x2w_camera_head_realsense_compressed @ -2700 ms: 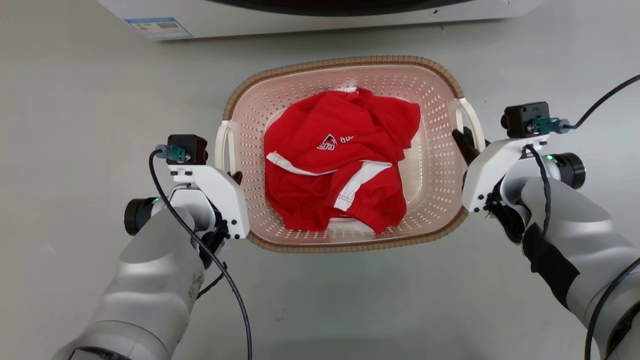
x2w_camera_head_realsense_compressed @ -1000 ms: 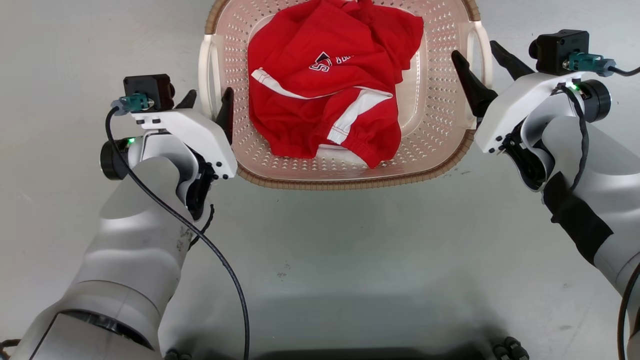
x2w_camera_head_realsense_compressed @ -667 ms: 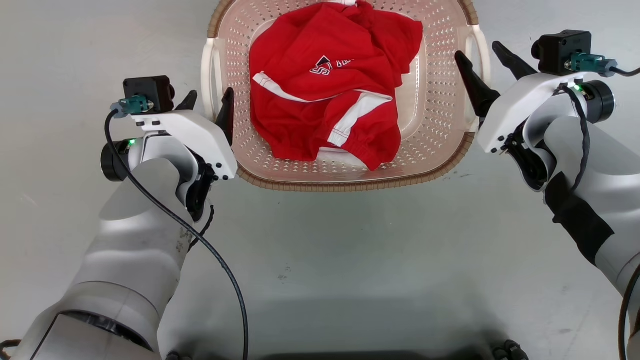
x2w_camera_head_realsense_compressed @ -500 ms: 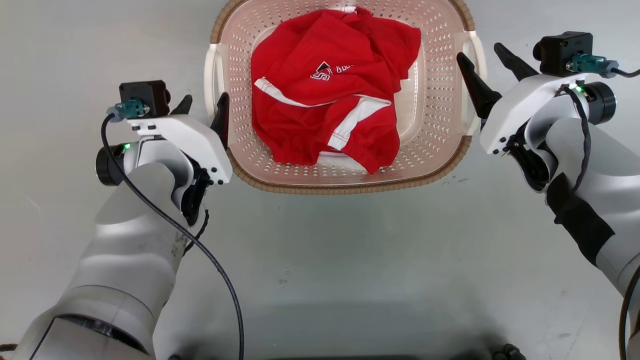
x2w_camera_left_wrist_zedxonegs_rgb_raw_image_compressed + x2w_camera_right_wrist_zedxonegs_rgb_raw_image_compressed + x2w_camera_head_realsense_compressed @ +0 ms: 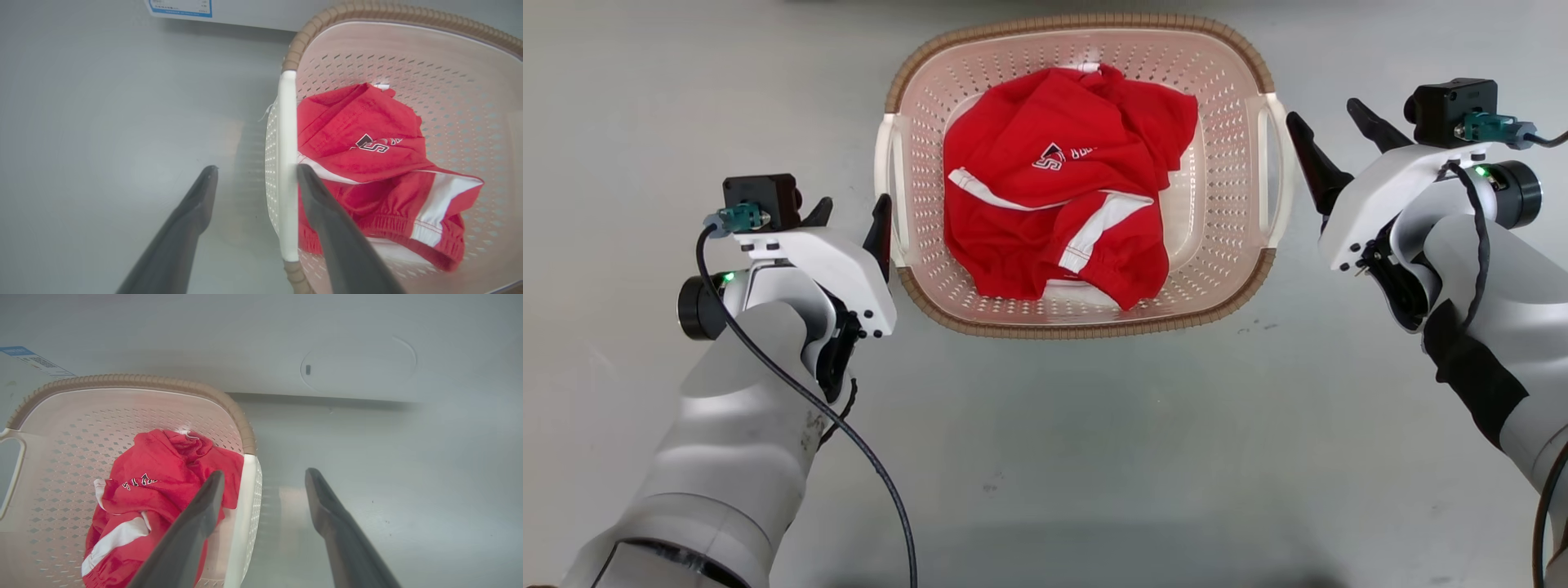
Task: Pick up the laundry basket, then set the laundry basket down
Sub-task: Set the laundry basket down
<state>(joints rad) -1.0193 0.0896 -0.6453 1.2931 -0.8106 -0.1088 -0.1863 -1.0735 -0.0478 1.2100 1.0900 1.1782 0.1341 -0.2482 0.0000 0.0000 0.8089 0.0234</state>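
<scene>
Down flat on the grey floor (image 5: 1045,457): the laundry basket (image 5: 1078,329), with a red shirt (image 5: 1062,204) lying inside. At its left side, the left pincer (image 5: 854,204), spread wide and empty, close by the white handle (image 5: 287,163). At its right side, the right pincer (image 5: 1321,113), spread wide too, gripping nothing, just beside the other white handle (image 5: 246,498). Behind the basket, a white machine (image 5: 359,355).

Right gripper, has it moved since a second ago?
Yes. Against the white handle of the laundry basket, the right gripper shifted to the robot's right: its fingers straddled the handle earlier; in the head view both now show outside it.
</scene>
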